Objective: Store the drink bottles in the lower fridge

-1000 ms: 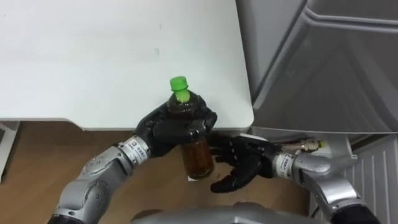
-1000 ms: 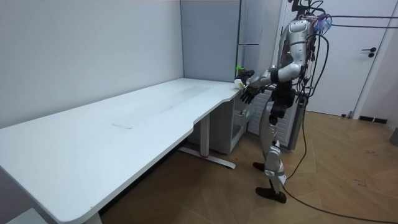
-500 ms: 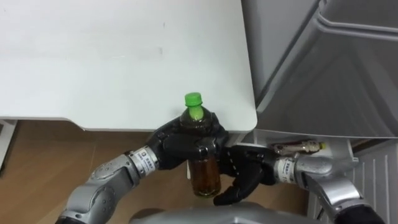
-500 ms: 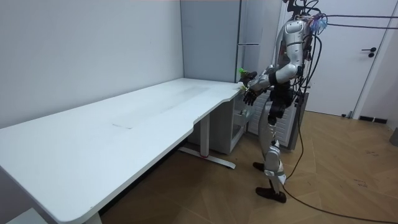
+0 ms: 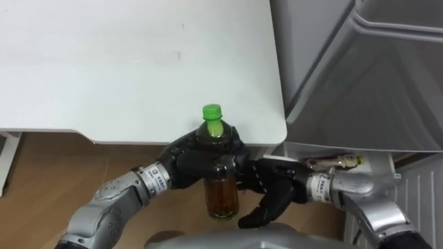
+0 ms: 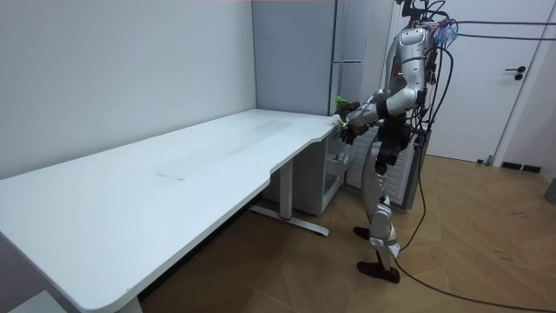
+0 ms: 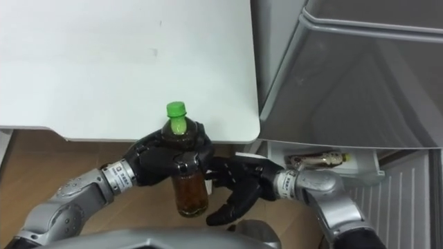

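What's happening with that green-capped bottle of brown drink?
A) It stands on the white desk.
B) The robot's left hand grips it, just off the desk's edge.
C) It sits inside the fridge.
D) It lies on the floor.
B: the left hand has its fingers curled round the bottle, holding it in the air by the corner of the white desk, with the right hand open beside it.

The left hand point(image 5: 197, 162), forearm entering from 8 o'clock, has its fingers wrapped round a green-capped amber plastic bottle point(image 5: 223, 199). The right hand point(image 5: 273, 188), reaching in from 4 o'clock, spreads loose fingers just beside it.
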Controlling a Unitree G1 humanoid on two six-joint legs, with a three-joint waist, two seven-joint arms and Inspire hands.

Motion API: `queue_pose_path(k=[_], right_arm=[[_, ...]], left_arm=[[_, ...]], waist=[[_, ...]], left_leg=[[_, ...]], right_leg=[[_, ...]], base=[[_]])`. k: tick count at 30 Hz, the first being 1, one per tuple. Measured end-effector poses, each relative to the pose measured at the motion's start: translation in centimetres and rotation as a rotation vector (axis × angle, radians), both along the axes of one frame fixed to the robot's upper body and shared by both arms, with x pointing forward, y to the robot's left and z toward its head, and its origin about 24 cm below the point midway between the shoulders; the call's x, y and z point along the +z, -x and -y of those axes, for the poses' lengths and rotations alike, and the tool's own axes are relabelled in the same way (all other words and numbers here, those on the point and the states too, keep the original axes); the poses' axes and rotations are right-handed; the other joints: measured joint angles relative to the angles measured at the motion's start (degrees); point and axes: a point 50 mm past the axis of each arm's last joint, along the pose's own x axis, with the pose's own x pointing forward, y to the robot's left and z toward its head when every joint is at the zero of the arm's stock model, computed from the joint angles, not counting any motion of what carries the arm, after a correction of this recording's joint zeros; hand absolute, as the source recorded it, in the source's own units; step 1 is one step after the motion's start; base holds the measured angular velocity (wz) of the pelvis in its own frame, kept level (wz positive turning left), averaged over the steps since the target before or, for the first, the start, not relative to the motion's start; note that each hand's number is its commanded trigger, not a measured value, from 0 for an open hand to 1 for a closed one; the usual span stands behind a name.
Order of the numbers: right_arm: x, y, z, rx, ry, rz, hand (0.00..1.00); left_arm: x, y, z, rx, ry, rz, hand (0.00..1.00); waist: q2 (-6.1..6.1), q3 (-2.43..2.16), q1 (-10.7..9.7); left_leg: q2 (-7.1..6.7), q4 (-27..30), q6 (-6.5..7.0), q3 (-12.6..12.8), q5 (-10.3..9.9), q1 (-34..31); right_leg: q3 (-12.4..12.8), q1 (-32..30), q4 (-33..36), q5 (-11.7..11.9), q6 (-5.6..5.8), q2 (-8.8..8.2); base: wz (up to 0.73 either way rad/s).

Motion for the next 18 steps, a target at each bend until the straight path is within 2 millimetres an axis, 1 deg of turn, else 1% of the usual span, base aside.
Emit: queue_pose_path(k=[1, 2, 6, 9, 18], right_arm=[[0.0, 0.1, -0.2, 0.008, -0.022, -0.008, 0.00], [0.0, 0.2, -0.5, 0.024, -0.036, -0.015, 0.00], [0.0, 0.5, -1.5, 0.053, -0.089, -0.034, 0.00], [0.0, 0.4, -1.6, 0.049, -0.102, -0.035, 0.00], [-0.2, 0.9, -2.0, 0.085, -0.101, -0.056, 0.00]], left_arm=[[0.0, 0.0, 0.1, -0.016, -0.027, 0.016, 1.00], [0.1, -0.1, 0.1, -0.029, -0.057, 0.034, 1.00], [-0.1, -0.1, 0.4, -0.041, -0.114, 0.062, 1.00], [0.0, -0.3, 0.4, -0.025, -0.126, 0.077, 1.00], [-0.1, -0.2, 0.8, -0.054, -0.201, 0.121, 1.00]], waist=[[-0.02, -0.13, 0.0], [0.01, -0.17, 0.0], [0.02, -0.18, 0.1], [-0.04, -0.22, 0.3], [-0.16, -0.18, 0.1]], left_leg=[[0.02, 0.1, 0.00, 0.0, 0.0, 0.0], [0.02, 0.2, 0.00, 0.0, 0.0, -0.1], [0.01, 0.4, 0.00, 0.1, 0.0, -0.1], [-0.05, 0.4, 0.00, 0.8, 0.0, -0.2], [0.01, 0.3, -0.02, 1.0, 0.0, -0.4]], right_leg=[[0.0, 0.0, 0.0, 0.1, -0.07, 0.01], [-0.2, 0.0, 0.0, 0.1, -0.07, 0.00], [0.1, -0.1, 0.2, 0.1, -0.10, 0.00], [0.5, -0.9, 1.0, 0.2, -0.19, -0.01], [0.8, -1.1, 1.0, 0.2, -0.30, 0.12]], base=[[0.00], [0.00], [0.00], [-0.11], [-0.01]])
